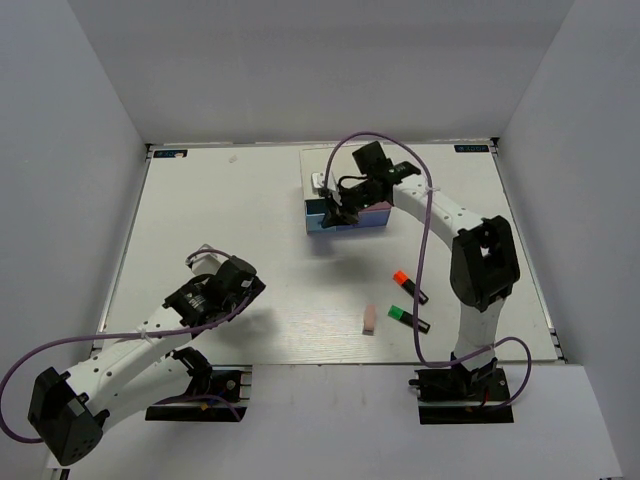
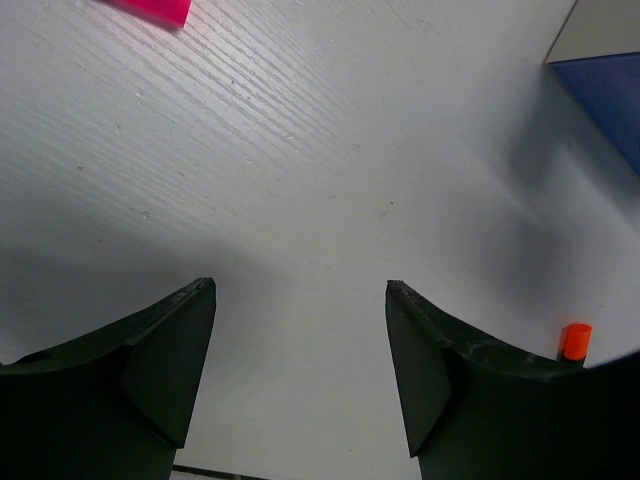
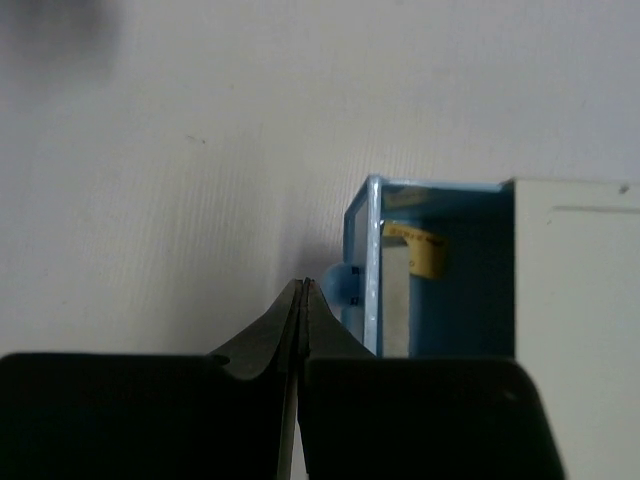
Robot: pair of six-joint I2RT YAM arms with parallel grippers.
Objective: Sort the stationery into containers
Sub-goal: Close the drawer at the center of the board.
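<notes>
Right pincer [image 3: 305, 295]: jaws pressed together, nothing between them, tips just left of the knob [image 3: 340, 285] of the light blue drawer [image 3: 365, 250]. Whether they touch the knob cannot be told. The drawer stands pulled out from the white-topped box [image 3: 575, 300]. Inside it lies a pale block [image 3: 395, 300] bearing a yellow patch, blurred and partly hidden behind the pincer's body.

Left pincer [image 2: 300, 335]: jaws wide apart, holding nothing, above bare tabletop [image 2: 300, 150]. Beyond its right finger [image 2: 450, 380] only the cap of the orange-red-capped highlighter [image 2: 574, 340] shows. A bright pink object [image 2: 150, 8] ahead and to the left is cut off by the frame edge and cannot be identified.

Overhead view: the green-capped highlighter [image 1: 410, 320] and the pinkish eraser block [image 1: 369, 319] lie near together, well apart from both pincers.
</notes>
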